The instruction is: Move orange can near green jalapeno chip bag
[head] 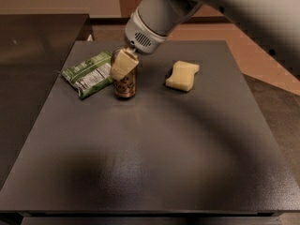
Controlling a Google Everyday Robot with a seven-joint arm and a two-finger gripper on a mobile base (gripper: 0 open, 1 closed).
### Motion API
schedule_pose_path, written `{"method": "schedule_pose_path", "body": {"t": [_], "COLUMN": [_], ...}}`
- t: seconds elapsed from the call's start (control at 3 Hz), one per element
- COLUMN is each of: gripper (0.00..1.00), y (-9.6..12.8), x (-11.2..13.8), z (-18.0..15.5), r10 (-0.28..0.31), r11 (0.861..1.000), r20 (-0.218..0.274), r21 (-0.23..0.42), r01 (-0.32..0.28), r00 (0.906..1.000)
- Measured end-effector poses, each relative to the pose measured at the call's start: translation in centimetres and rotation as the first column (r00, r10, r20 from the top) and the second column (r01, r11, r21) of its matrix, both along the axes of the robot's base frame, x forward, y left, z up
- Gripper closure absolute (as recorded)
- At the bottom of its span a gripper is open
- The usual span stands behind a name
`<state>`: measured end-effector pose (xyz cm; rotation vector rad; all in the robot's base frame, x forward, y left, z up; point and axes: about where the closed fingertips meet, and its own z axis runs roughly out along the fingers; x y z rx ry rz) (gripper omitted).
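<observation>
Risk: end effector grips upright brownish-orange metal can just beside crinkly green chip bag; a skewed release could topple it.

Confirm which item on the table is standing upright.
The orange can, upright in the gripper; the green chip bag and sponge lie flat.

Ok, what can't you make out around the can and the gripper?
Camera view only:
- Top and upper label of the orange can: covered by the gripper, which clamps it beside the green jalapeno chip bag.
- Gripper's far finger: behind the can.
- Can base on the table or lifted: unclear.
- Bag's label text: too small.
- The arm: cut off by top and right edges.
</observation>
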<state>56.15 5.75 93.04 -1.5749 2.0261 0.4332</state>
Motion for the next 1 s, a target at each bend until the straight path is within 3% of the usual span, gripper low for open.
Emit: {"method": "schedule_pose_path", "body": {"t": [0.33, 1.0], "gripper": [1.00, 0.59], "y": [0.7, 0.8], "x": [1.5, 3.1], "z": [-0.2, -1.6], "r10": [-0.011, -0.042], "r11": [1.000, 0.999], "r20": [-0.019, -0.064], "r21": [-0.009, -0.026], "r01": [0.011, 0.041], "r00": [0.9998, 0.9971]}}
